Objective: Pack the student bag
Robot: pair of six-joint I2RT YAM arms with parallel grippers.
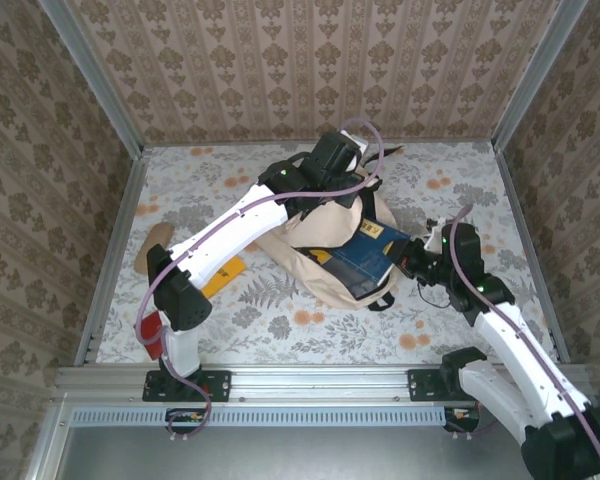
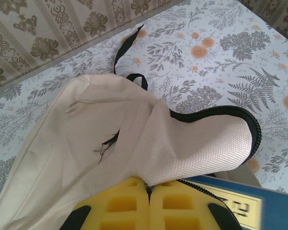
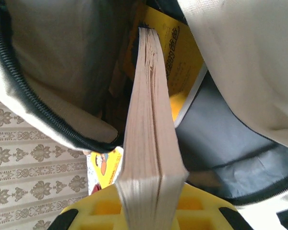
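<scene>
Narrowly apart, right fingers (image 3: 98, 211) around book (image 3: 151, 143)

There are one bag (image 1: 322, 236), two hands, namely the left hand (image 2: 148, 188) and the right hand (image 3: 151, 203), two books at the bag, being one blue book (image 1: 372, 258) and one yellow book (image 3: 187, 52), one flat yellow thing (image 1: 227, 276), and one tan case (image 1: 152, 248).

Left arm (image 1: 240, 225) stretched forward, left hand (image 2: 149, 187) pinched closed; right arm (image 1: 510, 335) bent, right hand (image 3: 151, 199) clamped.
</scene>
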